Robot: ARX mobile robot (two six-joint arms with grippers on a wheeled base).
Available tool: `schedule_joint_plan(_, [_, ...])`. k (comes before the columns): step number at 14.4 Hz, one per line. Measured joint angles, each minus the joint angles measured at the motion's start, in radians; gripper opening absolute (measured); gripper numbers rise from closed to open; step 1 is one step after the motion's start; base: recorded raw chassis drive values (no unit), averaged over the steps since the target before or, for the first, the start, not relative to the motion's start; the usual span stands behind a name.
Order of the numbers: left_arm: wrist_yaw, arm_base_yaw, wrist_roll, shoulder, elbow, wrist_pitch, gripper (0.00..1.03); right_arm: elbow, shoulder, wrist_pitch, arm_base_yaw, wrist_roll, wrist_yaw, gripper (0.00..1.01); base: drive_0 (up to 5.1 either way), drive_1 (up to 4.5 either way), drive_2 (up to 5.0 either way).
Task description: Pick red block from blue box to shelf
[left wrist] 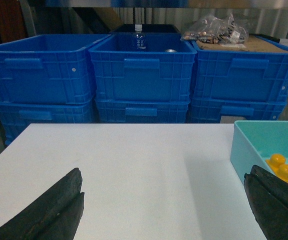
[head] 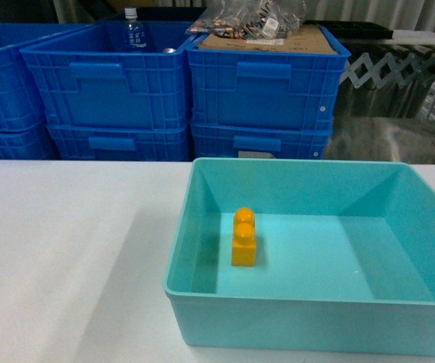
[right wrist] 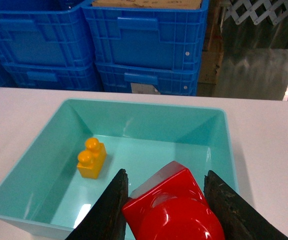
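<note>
The red block [right wrist: 176, 207] fills the space between the two dark fingers of my right gripper [right wrist: 165, 186], which is shut on it above the near end of the blue box [right wrist: 43, 137]. In the head view the blue box [head: 179, 249] sits on the white table and holds only a yellow-orange brick [head: 243, 236]; neither gripper shows there. My left gripper [left wrist: 164, 192] hovers open over bare table left of the box [left wrist: 241, 145], nothing between its fingers [left wrist: 58, 205]. The shelf is not clearly in view.
Dark blue ribbed crates [head: 164, 83] are stacked behind the table; one holds a water bottle [head: 132, 29], another bagged items [head: 247, 19]. A metal lattice [head: 399, 72] stands at the back right. The yellow-orange brick [right wrist: 91, 158] lies in the box's left half.
</note>
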State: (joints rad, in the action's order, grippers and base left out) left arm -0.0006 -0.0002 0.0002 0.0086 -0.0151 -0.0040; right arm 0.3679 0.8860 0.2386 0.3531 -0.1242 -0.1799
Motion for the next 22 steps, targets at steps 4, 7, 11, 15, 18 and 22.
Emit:
schedule_joint_plan(4, [0.0, 0.0, 0.0, 0.0, 0.0, 0.0, 0.98, -0.208, -0.094, 0.401, -0.101, 0.102, -0.085, 0.38, 0.0, 0.0, 0.0])
schedule_joint_plan(7, [0.0, 0.0, 0.0, 0.0, 0.0, 0.0, 0.98, -0.276, -0.208, 0.326, -0.175, 0.116, 0.0, 0.37, 0.0, 0.0, 0.0])
schedule_joint_plan(11, [0.0, 0.0, 0.0, 0.0, 0.0, 0.0, 0.98, -0.316, -0.356, 0.232, -0.246, 0.117, 0.067, 0.37, 0.0, 0.0, 0.0])
schedule_joint_plan(15, [0.0, 0.0, 0.0, 0.0, 0.0, 0.001, 0.98, -0.356, -0.457, 0.18, -0.353, 0.118, 0.178, 0.37, 0.0, 0.0, 0.0])
schedule_joint_plan(18, [0.0, 0.0, 0.0, 0.0, 0.0, 0.001, 0.98, -0.356, -0.556, 0.092, -0.353, 0.118, 0.179, 0.37, 0.0, 0.0, 0.0])
schedule_joint_plan(22, [0.0, 0.0, 0.0, 0.0, 0.0, 0.0, 0.98, -0.356, -0.664, -0.018, -0.353, 0.118, 0.179, 0.37, 0.0, 0.0, 0.0])
